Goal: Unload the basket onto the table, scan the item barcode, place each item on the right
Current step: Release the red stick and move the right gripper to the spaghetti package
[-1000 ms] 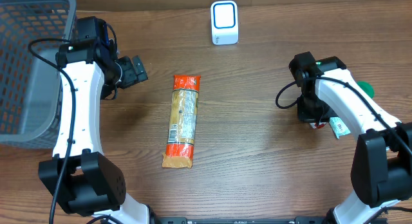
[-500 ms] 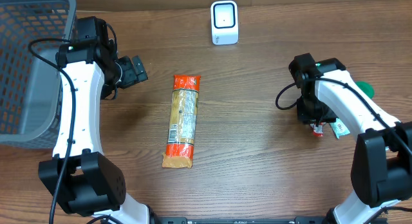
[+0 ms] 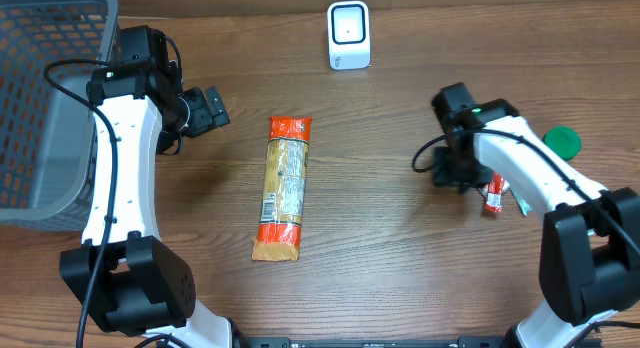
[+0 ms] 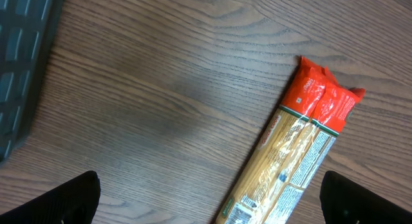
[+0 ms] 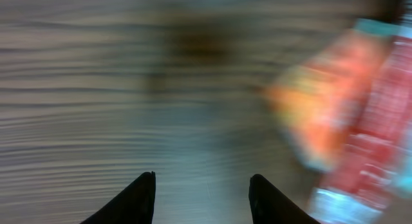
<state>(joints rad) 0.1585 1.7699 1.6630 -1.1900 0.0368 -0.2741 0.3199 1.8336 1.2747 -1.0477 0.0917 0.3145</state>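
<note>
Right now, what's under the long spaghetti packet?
The spaghetti packet lies flat on the wooden table. Wood shows all around it; whatever is directly beneath is hidden by the packet.

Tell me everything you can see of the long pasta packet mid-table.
The pasta packet is a long, narrow bag: clear film showing pale yellow strands, orange-red printed ends, a crimped seal, white label panels. It looks sealed and lies flat on the wooden table, lengthwise, nearly front to back. Only the table touches it. No barcode is legible.

On the wooden table (image 3: 380, 248) lay a long pasta packet (image 3: 283, 188), a white scanner (image 3: 348, 35), a small red sachet (image 3: 493, 196) and a green lid (image 3: 562, 141).
</note>
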